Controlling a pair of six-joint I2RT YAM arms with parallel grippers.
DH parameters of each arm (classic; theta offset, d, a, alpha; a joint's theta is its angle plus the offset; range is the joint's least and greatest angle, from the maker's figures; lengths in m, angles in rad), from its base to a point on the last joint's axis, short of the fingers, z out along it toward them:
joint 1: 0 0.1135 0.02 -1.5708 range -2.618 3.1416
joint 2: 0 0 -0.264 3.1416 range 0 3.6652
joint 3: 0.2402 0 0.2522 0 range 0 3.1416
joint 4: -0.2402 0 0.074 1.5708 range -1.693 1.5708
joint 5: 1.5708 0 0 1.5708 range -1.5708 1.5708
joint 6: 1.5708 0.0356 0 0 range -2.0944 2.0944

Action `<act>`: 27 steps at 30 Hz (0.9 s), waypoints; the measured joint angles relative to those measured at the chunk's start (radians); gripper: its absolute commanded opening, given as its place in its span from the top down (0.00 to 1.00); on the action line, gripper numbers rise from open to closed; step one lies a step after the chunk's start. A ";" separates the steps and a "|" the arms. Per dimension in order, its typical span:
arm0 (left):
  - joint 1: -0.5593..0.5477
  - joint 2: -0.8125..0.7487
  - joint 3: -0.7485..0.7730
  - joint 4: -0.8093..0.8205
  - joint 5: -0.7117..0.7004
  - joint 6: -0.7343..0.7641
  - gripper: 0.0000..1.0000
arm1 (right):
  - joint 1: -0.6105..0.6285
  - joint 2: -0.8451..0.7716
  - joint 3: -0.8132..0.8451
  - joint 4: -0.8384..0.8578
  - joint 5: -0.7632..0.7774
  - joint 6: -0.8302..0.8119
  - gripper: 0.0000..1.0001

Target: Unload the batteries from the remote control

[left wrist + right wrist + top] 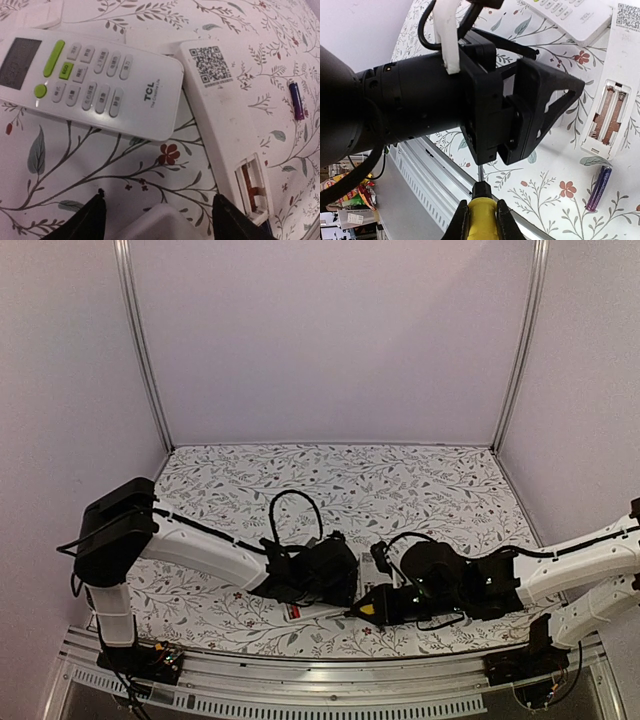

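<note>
From where I stand the job looks unfinished. The face-down remote control (220,115) lies with its battery bay (610,112) uncovered and, as far as I can judge, bare. One purple battery (598,187) lies loose on the table (420,480) just beside that end, and I cannot find a second cell. The left gripper (160,217) hangs wide apart over a pale piece (155,225) I cannot identify, near a second remote (90,80) lying buttons-up, while the right gripper (480,222) pinches the yellow-handled tool (480,210). The table wears a grey leaf-and-flower print, boxed in by plain pale walls (330,340) and metal posts (140,340).
</note>
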 measured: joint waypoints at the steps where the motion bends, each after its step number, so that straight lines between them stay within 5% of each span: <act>1: -0.001 -0.002 -0.001 0.003 0.009 0.005 0.16 | 0.002 -0.014 -0.005 0.001 0.005 0.000 1.00; 7: -0.004 -0.046 -0.022 -0.019 0.049 0.027 0.02 | 0.011 -0.046 -0.010 0.001 0.034 -0.016 1.00; 14: 0.008 -0.234 -0.153 -0.052 0.056 -0.005 0.01 | 0.040 -0.032 0.064 -0.006 0.047 -0.035 1.00; 20: 0.068 -0.425 -0.339 -0.036 0.137 -0.076 0.26 | 0.047 0.065 0.153 -0.081 0.077 -0.035 1.00; 27: 0.115 -0.581 -0.553 0.052 0.241 -0.180 0.42 | 0.047 0.202 0.277 -0.198 0.093 -0.035 1.00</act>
